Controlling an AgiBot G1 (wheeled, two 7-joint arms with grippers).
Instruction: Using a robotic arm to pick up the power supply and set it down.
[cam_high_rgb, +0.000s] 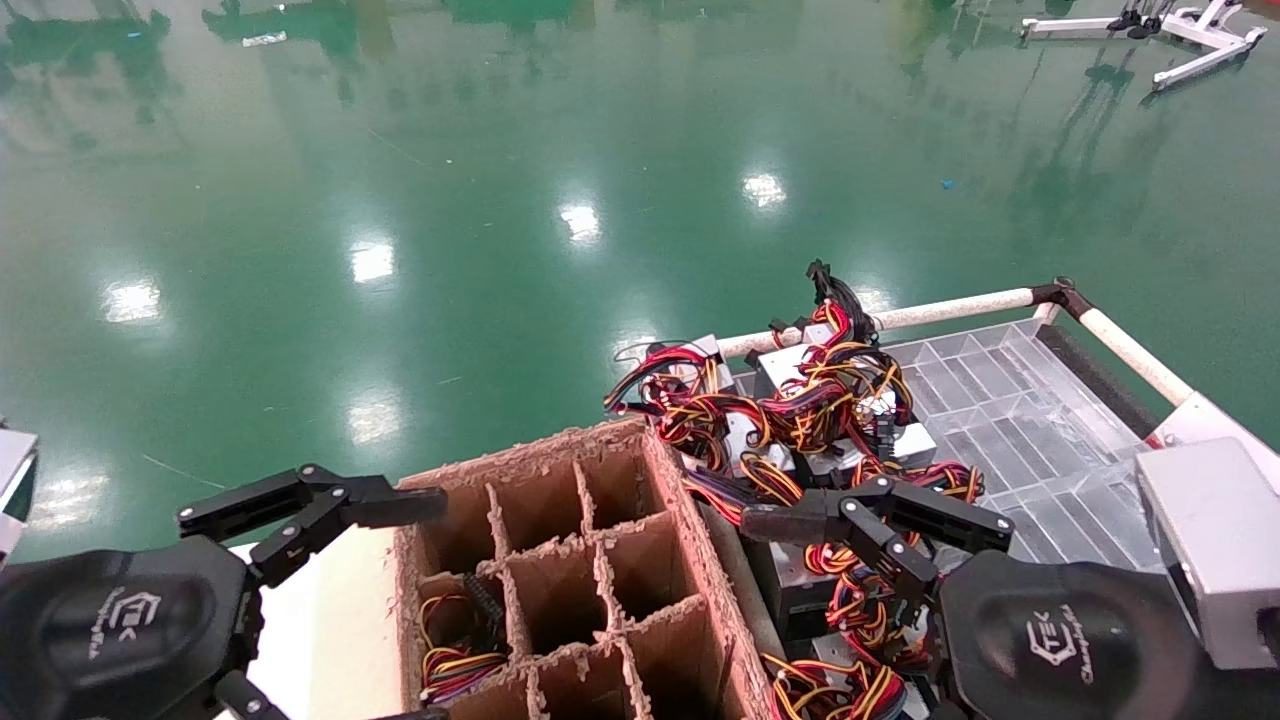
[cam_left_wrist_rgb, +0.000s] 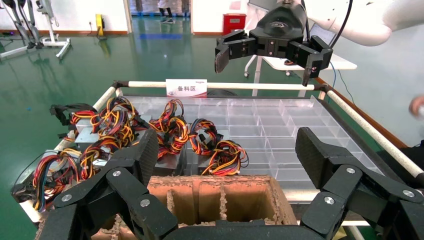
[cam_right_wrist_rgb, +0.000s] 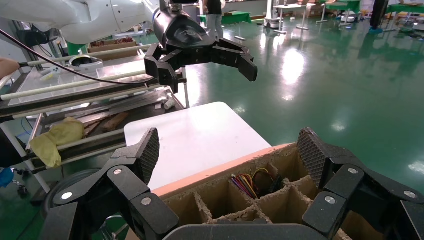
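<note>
Hovering above the divided cardboard box (cam_high_rgb: 560, 560), both grippers hang with fingers spread and nothing between them. The left gripper (cam_high_rgb: 330, 510) sits over the box's left edge, beside a white tabletop (cam_right_wrist_rgb: 200, 137). The right gripper (cam_high_rgb: 880, 520) is over the box's right edge, just above the nearest power supply (cam_high_rgb: 800, 590).

That supply, a grey metal case with red, yellow and black wires spilling over it, lies in the clear tray (cam_high_rgb: 1010, 420) against the box's right wall. More supplies (cam_high_rgb: 800, 400) are heaped behind it along the tray's left side, their wire bundles tangled together; how many lie there is hard to count under the wires. The rest of the tray, toward its right edge and far corner, shows bare clear compartments. White rails (cam_high_rgb: 960, 305) run along the tray's far and right edges, and a small label (cam_left_wrist_rgb: 186, 88) stands on the right rail.

One box cell at the near left holds a coil of wires (cam_high_rgb: 455, 640); whether a case sits under it cannot be told. The other cells in view look hollow.

In the right wrist view the left arm's white tube (cam_right_wrist_rgb: 100, 15) and thin black cable (cam_right_wrist_rgb: 60, 65) show behind its gripper. Green glossy floor (cam_high_rgb: 500, 200) surrounds everything.
</note>
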